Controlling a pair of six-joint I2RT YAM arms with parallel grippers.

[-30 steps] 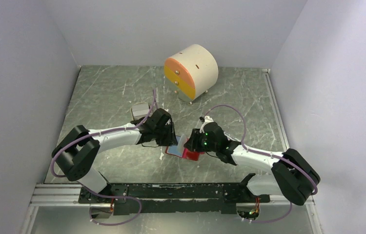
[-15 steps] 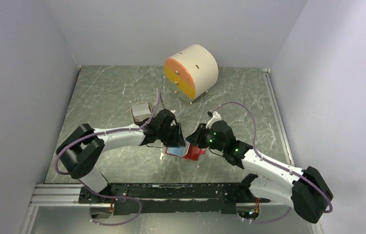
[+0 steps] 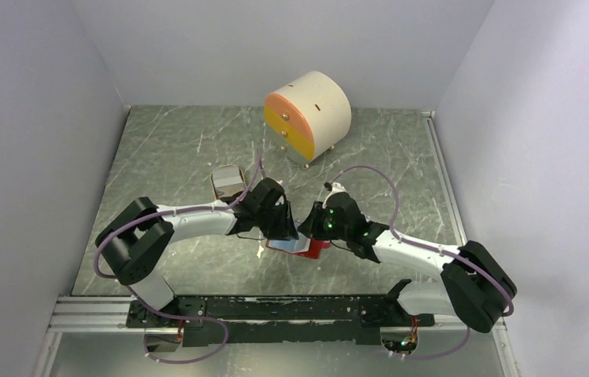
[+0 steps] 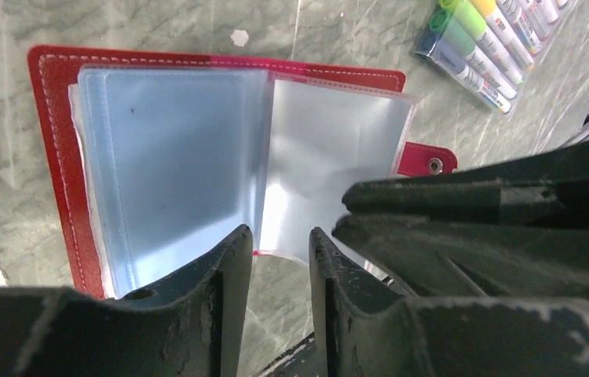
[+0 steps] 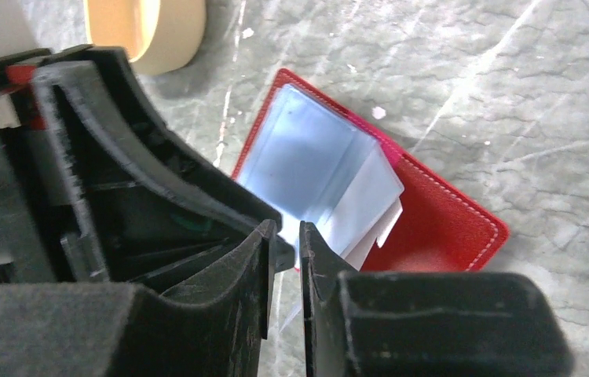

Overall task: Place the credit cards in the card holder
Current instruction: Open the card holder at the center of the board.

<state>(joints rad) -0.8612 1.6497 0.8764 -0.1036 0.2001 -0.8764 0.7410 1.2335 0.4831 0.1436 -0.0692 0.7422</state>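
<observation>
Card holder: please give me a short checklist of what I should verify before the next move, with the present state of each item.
1. Card holder open, pockets facing up: ok.
2. Card held by left end effector or right end effector: not ok, none visible.
3. Cards in view beside the left arm: ok.
4. Right end effector pinching a sleeve: cannot tell.
5. Space between the end effectors: not ok, very close.

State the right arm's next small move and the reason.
Likely open the right gripper to let go of the lifted clear sleeve. Its fingertips sit at that sleeve's edge, the card holder lies open, and the credit cards lie apart on the table.
</observation>
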